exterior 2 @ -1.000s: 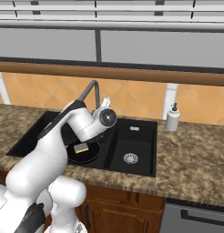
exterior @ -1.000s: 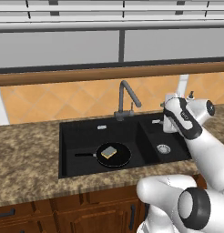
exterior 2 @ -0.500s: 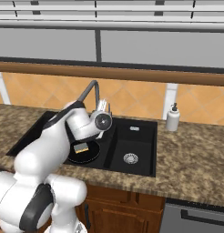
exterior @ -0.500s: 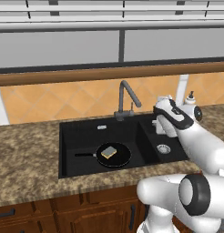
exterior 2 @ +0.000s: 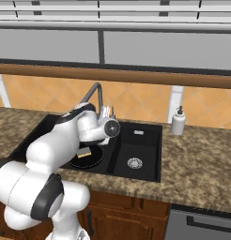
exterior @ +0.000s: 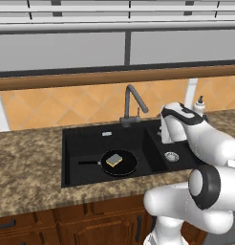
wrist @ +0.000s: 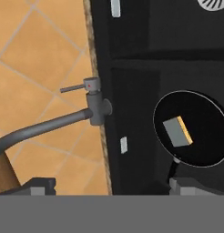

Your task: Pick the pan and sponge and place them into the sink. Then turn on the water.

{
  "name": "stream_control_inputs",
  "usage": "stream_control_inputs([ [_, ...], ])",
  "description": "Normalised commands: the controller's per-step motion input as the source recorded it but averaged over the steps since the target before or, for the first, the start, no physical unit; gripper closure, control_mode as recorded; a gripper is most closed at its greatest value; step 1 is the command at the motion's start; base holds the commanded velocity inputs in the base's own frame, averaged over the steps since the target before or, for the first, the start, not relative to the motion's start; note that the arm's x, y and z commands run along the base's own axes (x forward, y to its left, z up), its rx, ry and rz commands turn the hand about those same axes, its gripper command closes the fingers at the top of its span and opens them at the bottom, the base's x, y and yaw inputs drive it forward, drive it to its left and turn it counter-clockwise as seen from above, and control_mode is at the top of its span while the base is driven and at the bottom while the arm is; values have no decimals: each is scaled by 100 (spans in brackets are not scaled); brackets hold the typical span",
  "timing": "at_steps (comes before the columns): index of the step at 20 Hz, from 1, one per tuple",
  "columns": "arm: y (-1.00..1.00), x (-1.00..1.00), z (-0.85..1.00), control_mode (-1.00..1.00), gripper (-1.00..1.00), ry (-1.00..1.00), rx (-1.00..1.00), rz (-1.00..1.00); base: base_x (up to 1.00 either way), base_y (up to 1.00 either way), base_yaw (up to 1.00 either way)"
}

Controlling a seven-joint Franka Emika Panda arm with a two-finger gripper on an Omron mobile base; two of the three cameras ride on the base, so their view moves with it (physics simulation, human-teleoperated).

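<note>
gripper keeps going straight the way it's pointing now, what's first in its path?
Probably the faucet: in the hand view its base and small lever sit ahead, between the open gripper fingertips, at the back edge of the sink. Depth is unclear; the pan lies off to one side.

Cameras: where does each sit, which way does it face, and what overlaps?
Left base view: behind-left, looking down at sink; arm at lower right.
Right base view: behind-right, same sink; arm at lower left, soap bottle beyond.
Hand view: on the hand, above faucet; open gripper fingertips at the bottom.
Shared: pan holding sponge.
</note>
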Motion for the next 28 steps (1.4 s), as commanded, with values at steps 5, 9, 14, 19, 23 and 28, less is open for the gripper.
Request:
stream_control_inputs([
  [5,0,10,-6,-100,-100,-6,0,10,0,0,0],
  [9,0,22,0,-100,-100,-9,0,8,0,0,0],
  [14,0,19,-7,-100,-100,-3,0,6,0,0,0],
  [19,8,14,-17,-100,-100,0,0,2,0,0,0],
  [23,12,24,-5,-100,-100,-3,0,0,0,0,0],
  [28,23,36,-8,-100,-100,0,0,0,0,0,0],
])
